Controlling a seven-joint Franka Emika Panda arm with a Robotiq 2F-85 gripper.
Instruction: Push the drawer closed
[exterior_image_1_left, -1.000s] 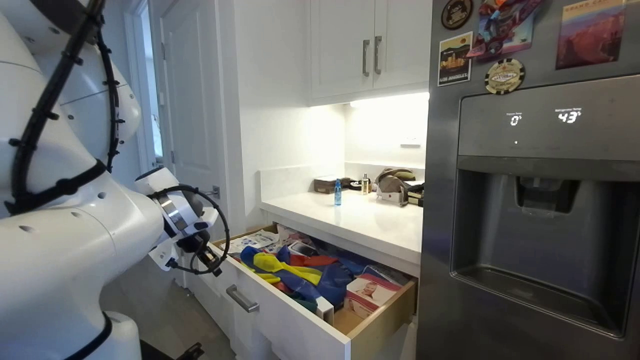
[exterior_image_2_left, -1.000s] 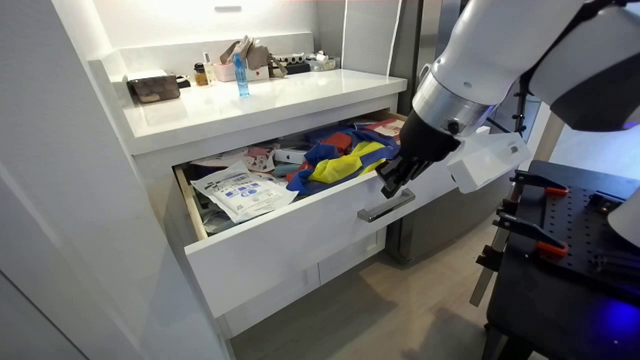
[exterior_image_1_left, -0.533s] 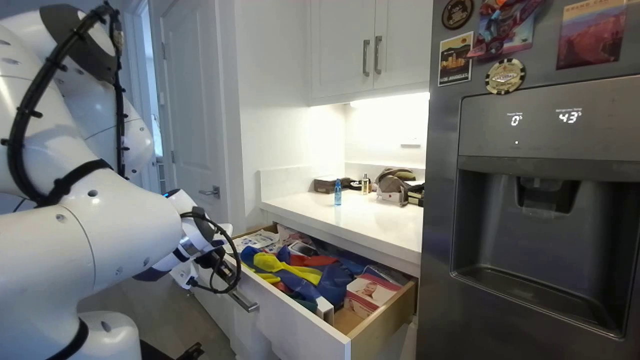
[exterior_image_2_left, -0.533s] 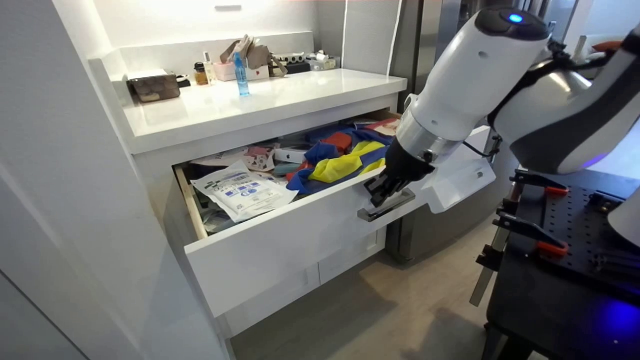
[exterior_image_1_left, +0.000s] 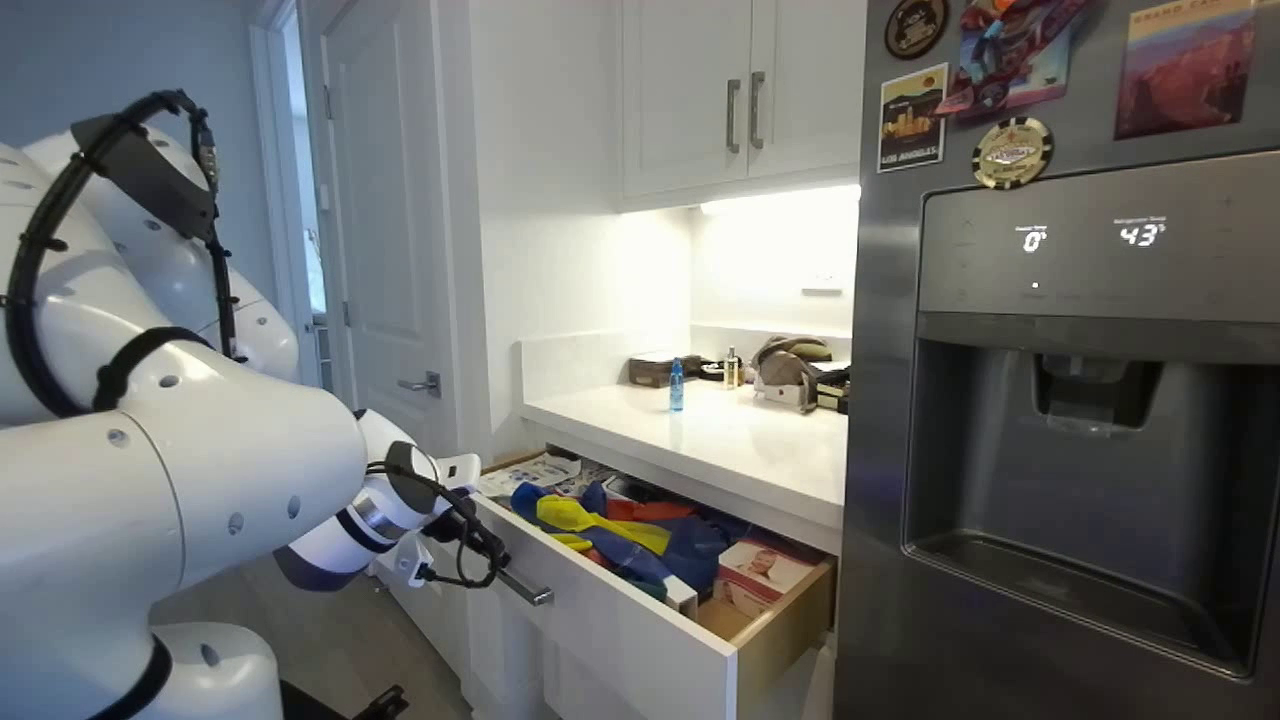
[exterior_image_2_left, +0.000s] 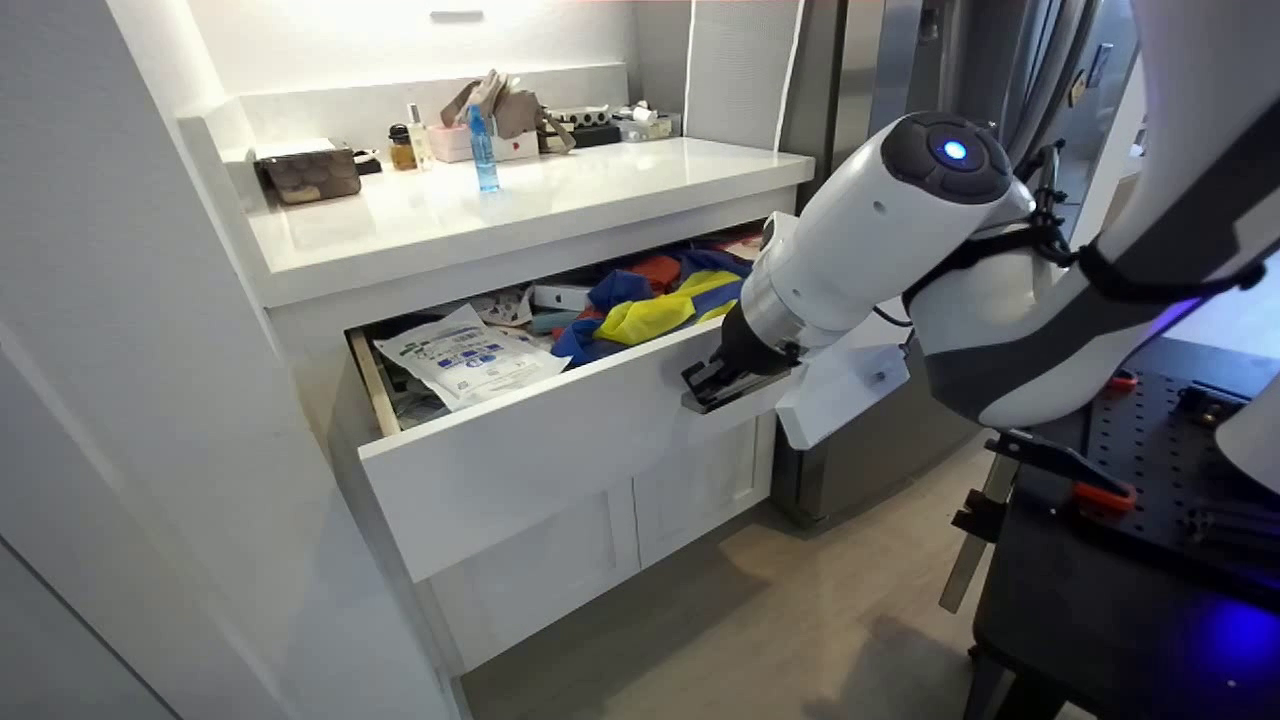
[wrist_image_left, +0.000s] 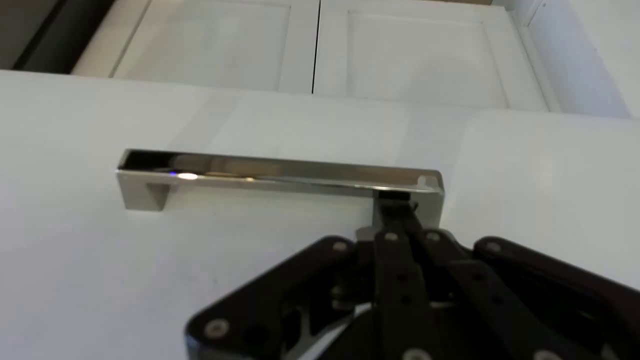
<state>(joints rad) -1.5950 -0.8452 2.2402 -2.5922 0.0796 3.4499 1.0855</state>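
The white drawer (exterior_image_1_left: 640, 630) stands part-way out of its cabinet in both exterior views (exterior_image_2_left: 540, 460). Colourful cloth and packets lie inside it. Its slim metal bar handle (wrist_image_left: 280, 170) crosses the wrist view, fixed to the flat drawer front (wrist_image_left: 240, 250). My gripper (wrist_image_left: 395, 200) is shut, with its fingertips together at the right end of the handle, beside the handle's post. The tips appear to reach the drawer front just above the bar, though exact contact is hard to see. The gripper also shows at the handle in both exterior views (exterior_image_2_left: 705, 385) (exterior_image_1_left: 500, 560).
A white countertop (exterior_image_2_left: 540, 210) overhangs the drawer, with a blue bottle (exterior_image_2_left: 482, 150) and small items on it. White cabinet doors (exterior_image_2_left: 700, 480) are below. A steel fridge (exterior_image_1_left: 1060, 600) stands beside the drawer. A black table (exterior_image_2_left: 1080, 600) with clamps is near the arm's base.
My gripper first came down to the handle, then moved toward the cabinet. The drawer and handle have slid part of the way inward over the last half second.
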